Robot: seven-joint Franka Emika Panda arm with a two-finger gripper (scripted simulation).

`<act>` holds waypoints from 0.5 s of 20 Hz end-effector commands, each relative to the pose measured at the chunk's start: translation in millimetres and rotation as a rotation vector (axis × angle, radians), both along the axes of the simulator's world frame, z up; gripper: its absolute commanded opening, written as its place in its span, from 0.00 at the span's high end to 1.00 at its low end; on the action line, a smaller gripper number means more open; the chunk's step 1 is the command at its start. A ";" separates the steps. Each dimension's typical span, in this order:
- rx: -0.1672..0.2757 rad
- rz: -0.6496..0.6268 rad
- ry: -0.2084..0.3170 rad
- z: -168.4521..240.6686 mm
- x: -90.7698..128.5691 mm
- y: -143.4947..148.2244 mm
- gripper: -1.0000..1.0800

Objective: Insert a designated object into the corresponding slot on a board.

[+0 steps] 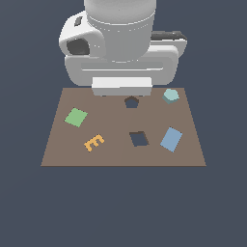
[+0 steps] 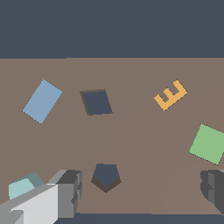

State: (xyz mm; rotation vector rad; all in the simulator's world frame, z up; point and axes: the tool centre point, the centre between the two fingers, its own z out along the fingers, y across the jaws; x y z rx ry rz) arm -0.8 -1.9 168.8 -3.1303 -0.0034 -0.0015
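The pale teal pentagon-like block (image 1: 170, 96) lies on the brown board (image 1: 116, 154) near its far edge, toward the exterior view's right. The dark pentagon slot (image 1: 131, 102) is to its left, apart from it. In the wrist view the block (image 2: 22, 187) is partly hidden behind one finger (image 2: 65, 192). The slot (image 2: 106, 176) lies between the fingers, nearer that one. My gripper (image 2: 140, 190) is open and empty, held above the board. The arm's white hand (image 1: 122, 87) hangs over the board's far edge.
A dark square cutout (image 1: 139, 138) lies in the board's middle. A flat light-blue tile (image 1: 171, 139), a green tile (image 1: 76, 117) and an orange letter E (image 1: 94, 143) lie on the board. Around the board is dark blue-grey ground (image 1: 120, 207).
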 end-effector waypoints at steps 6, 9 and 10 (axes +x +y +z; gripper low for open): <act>0.000 -0.012 0.000 -2.3 -3.1 2.8 0.04; -0.001 -0.030 0.000 -5.9 -7.8 7.2 0.04; -0.001 -0.037 0.000 -7.4 -9.8 9.2 0.04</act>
